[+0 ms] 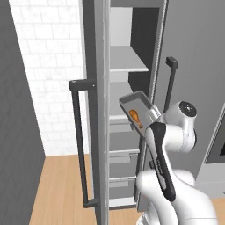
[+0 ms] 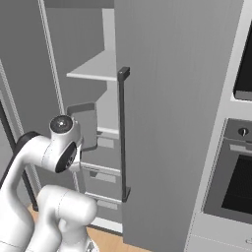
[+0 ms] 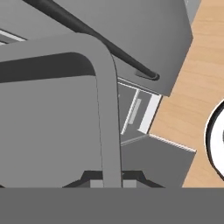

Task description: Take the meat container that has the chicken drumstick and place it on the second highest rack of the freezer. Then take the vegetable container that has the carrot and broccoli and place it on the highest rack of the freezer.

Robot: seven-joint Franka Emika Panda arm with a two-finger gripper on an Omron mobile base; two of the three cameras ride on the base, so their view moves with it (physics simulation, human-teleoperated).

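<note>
With the gripper (image 3: 112, 180) pinching the meat container's (image 1: 137, 108) rim, the chicken drumstick (image 1: 136, 117) hangs just outside the open freezer (image 1: 127, 66), unshelved; the vegetable container remains.

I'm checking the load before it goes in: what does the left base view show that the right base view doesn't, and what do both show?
Left base view alone: the chicken drumstick lying inside the tray, the open freezer door's handle, and the white tile wall.

Right base view more fully: the oven to the right of the freezer.

Both: the tray held up in front of the open freezer, the grey shelf above it, the drawers below, and the closed door's dark handle.
</note>
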